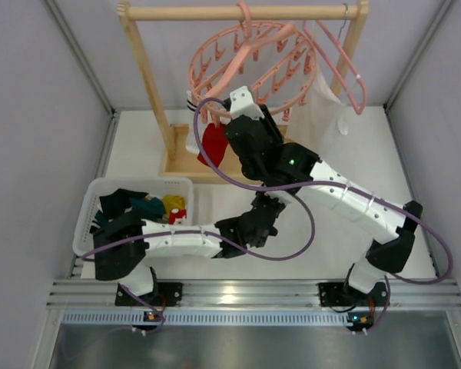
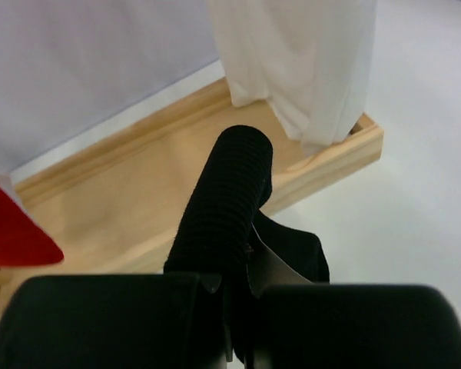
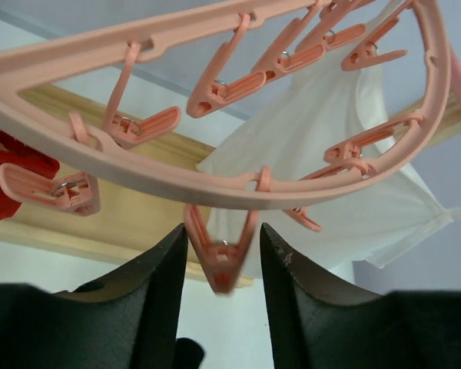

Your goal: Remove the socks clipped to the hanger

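The salmon-pink ring hanger (image 1: 250,65) hangs from the wooden rail, with a red sock (image 1: 213,144) clipped at its left side. My left gripper (image 2: 234,290) is shut on a black ribbed sock (image 2: 224,200), held low over the table (image 1: 257,223) in front of the rack's base. My right gripper (image 3: 223,240) is open just beneath the ring (image 3: 215,184). Its fingers (image 3: 165,269) stand on either side of an empty dangling clip (image 3: 221,265). The red sock (image 3: 4,173) shows at the left edge of the right wrist view.
A white basket (image 1: 92,201) at the left holds several socks. A large white cloth bag (image 1: 323,108) and a plain pink triangular hanger (image 1: 347,69) hang at the right of the wooden rack (image 1: 144,69). The rack's wooden base (image 2: 123,207) lies behind my left gripper.
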`<state>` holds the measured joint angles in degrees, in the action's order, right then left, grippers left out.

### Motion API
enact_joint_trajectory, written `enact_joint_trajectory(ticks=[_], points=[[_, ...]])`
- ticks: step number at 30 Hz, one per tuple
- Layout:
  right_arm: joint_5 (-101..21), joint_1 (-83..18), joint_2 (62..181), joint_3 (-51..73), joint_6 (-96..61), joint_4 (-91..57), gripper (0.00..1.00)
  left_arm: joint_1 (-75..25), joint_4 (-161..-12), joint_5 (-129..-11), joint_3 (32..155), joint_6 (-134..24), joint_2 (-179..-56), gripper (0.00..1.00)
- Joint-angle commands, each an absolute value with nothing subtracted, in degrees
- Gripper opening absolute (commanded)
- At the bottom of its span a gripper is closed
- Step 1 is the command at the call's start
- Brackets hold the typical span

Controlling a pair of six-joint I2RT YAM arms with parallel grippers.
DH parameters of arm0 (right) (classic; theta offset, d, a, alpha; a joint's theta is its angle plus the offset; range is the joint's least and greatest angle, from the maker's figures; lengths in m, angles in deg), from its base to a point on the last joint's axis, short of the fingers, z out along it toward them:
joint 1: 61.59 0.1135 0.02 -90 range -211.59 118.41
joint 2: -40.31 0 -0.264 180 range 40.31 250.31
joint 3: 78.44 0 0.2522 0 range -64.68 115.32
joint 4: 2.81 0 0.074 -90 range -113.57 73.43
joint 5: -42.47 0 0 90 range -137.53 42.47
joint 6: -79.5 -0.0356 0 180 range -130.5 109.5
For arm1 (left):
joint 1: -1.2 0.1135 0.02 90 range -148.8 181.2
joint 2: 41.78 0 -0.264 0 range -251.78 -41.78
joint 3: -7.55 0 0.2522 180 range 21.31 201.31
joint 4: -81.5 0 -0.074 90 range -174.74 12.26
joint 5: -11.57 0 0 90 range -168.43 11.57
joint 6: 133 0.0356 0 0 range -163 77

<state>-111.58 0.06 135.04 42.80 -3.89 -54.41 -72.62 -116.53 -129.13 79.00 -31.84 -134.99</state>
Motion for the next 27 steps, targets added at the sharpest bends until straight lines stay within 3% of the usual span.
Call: enact_joint_trajectory(ticks=[1, 8, 16, 20, 27], points=[[-102.9, -1.6, 129.7, 42.0, -8.6, -56.0, 0.42, -72.4, -117.3, -131.7, 70.5, -42.4, -125.4, 0.0], [-89.6, -2.5, 122.4, 37.8, -12.9, -56.4, 0.71, -72.4, -89.3, -135.6, 64.9, -62.0, -108.3, 0.0], [-78.7, -2.5, 114.3, 35.0, -16.5, -58.2, 0.92, -72.4, -65.2, -135.4, 64.5, -75.2, -92.7, 0.0], [-78.4, -2.6, 111.2, 33.3, -17.1, -59.2, 0.98, -72.4, -52.3, -138.2, 69.9, -82.0, -90.1, 0.0], [-77.9, -2.5, 109.0, 31.4, -18.3, -58.8, 0.99, -67.3, -37.4, -139.6, 77.7, -90.0, -88.5, 0.0]])
